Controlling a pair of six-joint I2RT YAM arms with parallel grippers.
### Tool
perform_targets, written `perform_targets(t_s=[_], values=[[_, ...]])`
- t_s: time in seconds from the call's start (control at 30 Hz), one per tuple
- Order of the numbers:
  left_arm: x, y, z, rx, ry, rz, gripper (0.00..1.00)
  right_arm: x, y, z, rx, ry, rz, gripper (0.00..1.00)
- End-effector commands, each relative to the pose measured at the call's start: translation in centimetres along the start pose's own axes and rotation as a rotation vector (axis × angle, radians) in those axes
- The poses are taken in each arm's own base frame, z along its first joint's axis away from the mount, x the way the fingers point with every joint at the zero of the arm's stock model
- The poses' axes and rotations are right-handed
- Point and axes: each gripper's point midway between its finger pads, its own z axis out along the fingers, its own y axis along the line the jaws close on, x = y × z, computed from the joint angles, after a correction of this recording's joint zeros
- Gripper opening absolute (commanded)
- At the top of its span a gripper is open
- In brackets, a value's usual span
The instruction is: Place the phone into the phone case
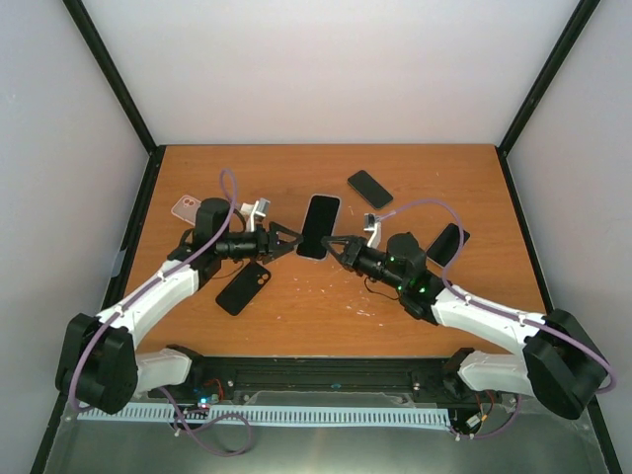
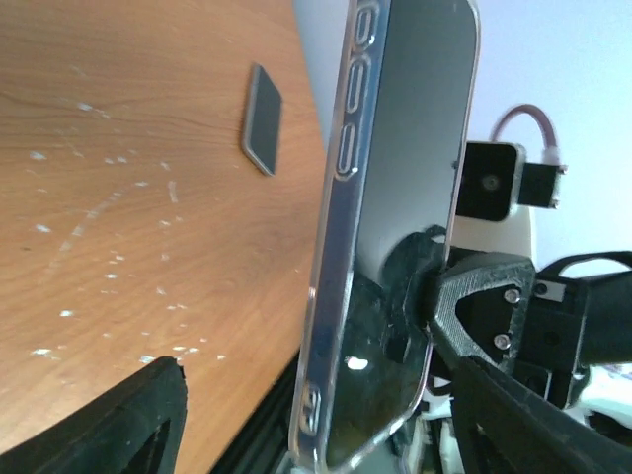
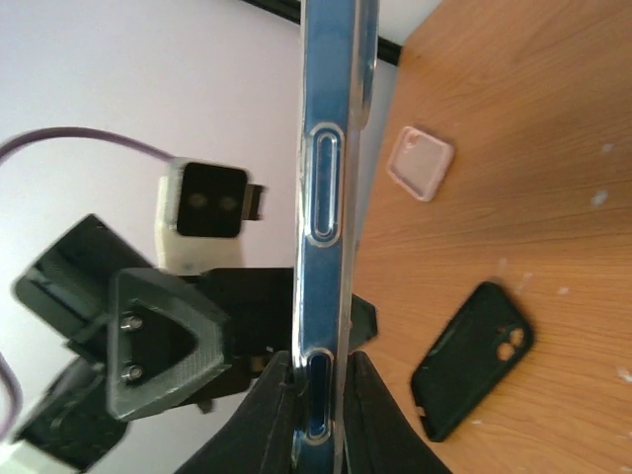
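A phone with a dark screen, in a clear case, is held flat above the table's middle. My right gripper is shut on its right edge. In the right wrist view the fingers pinch the blue-tinted side with its button cut-outs. My left gripper is open, its jaws spread either side of the phone's left edge. In the left wrist view the phone is between the jaws, and one finger stays well away from it.
A pink case lies at the far left, also in the right wrist view. A black case lies near the left arm. A black phone lies at the back. Another dark slab lies by the right arm.
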Motion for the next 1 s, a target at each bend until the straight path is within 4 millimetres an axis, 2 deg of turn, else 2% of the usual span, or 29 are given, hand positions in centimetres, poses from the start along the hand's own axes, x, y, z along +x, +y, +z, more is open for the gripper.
perform_targets(t_s=[0.0,0.1,0.2,0.3,0.43,0.53,0.77,0.97], values=[[-1.5,2.7,-0.5,-0.205,-0.06,0.035,0.83,-1.5,-0.8,-0.7,0.058,-0.014,-0.086,0.03],[-1.8,5.0,-0.8,-0.313,-0.079,0.022,0.99,-1.4,-3.9,-1.2,0.123,0.004,-0.08,0.03],[-2.0,7.0,-1.2,-0.404,-0.097,0.002,1.0,-1.4,-7.0,-1.6,0.201,0.022,-0.085,0.03],[-2.5,9.6,-2.3,-0.545,-0.139,-0.016,1.0,-1.7,-9.4,-1.8,0.249,0.025,-0.078,0.03],[-2.9,13.6,-4.5,-0.721,-0.195,-0.076,0.99,-1.5,-11.1,-0.8,0.234,0.088,-0.043,0.03],[-3.0,15.9,-6.5,-0.79,-0.24,-0.138,0.99,-1.2,-12.7,-0.1,0.239,0.119,-0.008,0.04],[-2.2,19.6,-10.7,-0.903,-0.36,-0.249,1.0,-0.3,-16.8,0.4,0.307,0.161,0.063,0.08],[-1.2,21.4,-11.8,-0.943,-0.377,-0.323,1.0,0.4,-18.4,0.2,0.349,0.187,0.082,0.18]])
